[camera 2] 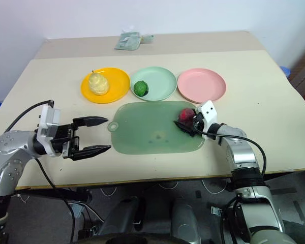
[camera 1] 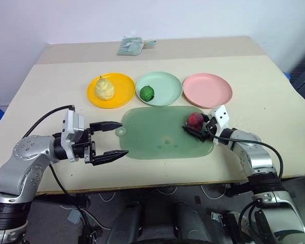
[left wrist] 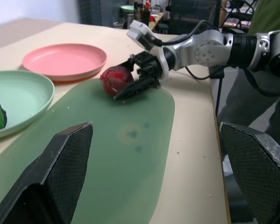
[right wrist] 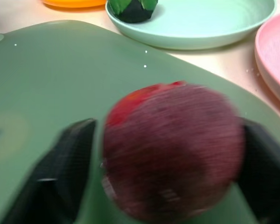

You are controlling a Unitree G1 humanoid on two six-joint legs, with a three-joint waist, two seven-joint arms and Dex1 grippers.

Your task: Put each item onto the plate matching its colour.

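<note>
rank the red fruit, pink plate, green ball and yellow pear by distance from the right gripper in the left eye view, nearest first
1. Red fruit, between the right gripper fingers, on the board.
2. Pink plate, just beyond it.
3. Green ball, on the middle plate.
4. Yellow pear, on the far-left plate.

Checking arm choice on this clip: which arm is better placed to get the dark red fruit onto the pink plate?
The right. Its gripper is already closing around the dark red fruit on the green board, just below the pink plate. The left gripper hangs open off the board's left end.
</note>
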